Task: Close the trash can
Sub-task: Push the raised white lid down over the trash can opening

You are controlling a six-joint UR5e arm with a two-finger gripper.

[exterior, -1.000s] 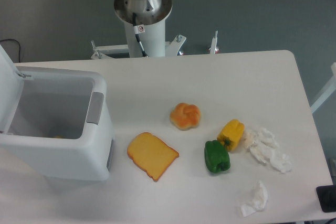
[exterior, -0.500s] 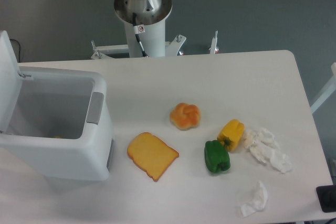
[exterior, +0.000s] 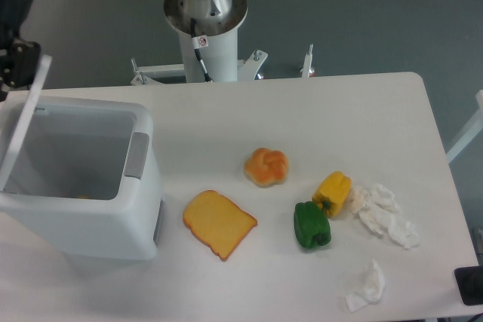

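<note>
The gripper (exterior: 16, 62) sits at the top edge of the trash can's lid (exterior: 24, 122); its opening cannot be told. The lid tilts up from the far-left rim of the trash can (exterior: 113, 220), whose open mouth lies right of the gripper.

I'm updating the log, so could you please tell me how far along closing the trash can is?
Done: the pincer has reached the lid. In hand: the lid stands tipped up over the trash can, swinging inward from a second ago. Left: lowering it flat onto the open bin.
</note>
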